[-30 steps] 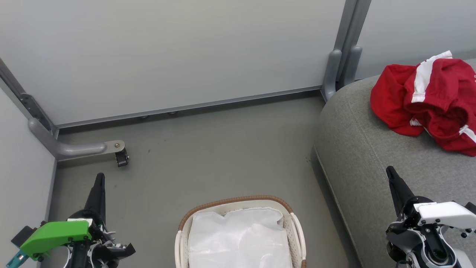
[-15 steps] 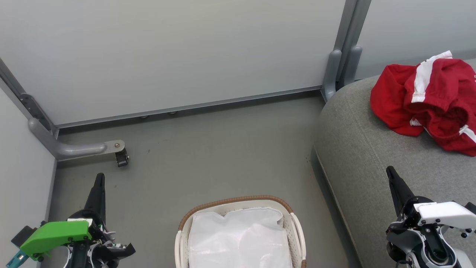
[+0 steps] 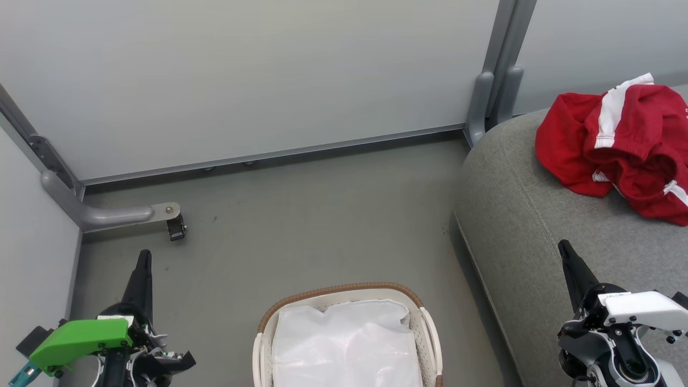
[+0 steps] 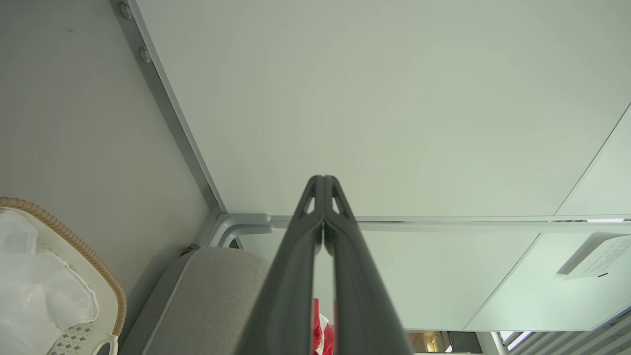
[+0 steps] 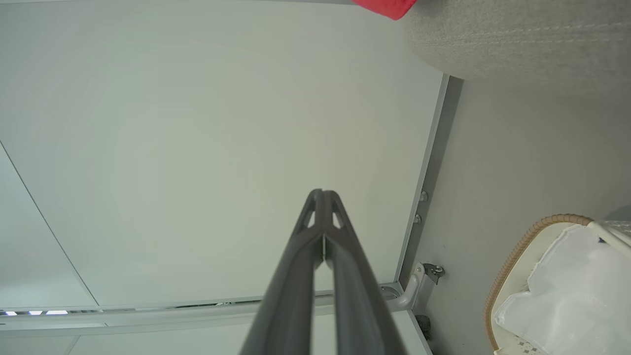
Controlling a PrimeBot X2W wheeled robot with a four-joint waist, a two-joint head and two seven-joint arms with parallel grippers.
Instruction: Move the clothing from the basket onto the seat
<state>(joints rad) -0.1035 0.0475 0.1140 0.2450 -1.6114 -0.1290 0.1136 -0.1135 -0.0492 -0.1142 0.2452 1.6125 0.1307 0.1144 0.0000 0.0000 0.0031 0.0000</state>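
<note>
The red clothing (image 3: 618, 145) with white stripes lies crumpled on the grey seat (image 3: 537, 226) at the right; a corner of the clothing (image 5: 387, 6) also shows in the right wrist view. On the floor at bottom centre stands the white basket (image 3: 344, 293) with its brown rim, holding just its white lining sheet. My left gripper (image 3: 143, 257) is shut and empty at the lower left, over the floor left of the basket. My right gripper (image 3: 564, 248) is shut and empty over the seat's front part. In both wrist views the fingertips meet: left gripper (image 4: 323, 180), right gripper (image 5: 323, 193).
Pale partition walls (image 3: 258, 75) close off the back and left. A grey bracket foot with a small castor (image 3: 174, 223) juts onto the floor at the left. A grey post (image 3: 497, 70) stands at the seat's back corner. Bare grey floor (image 3: 322, 215) lies between basket and wall.
</note>
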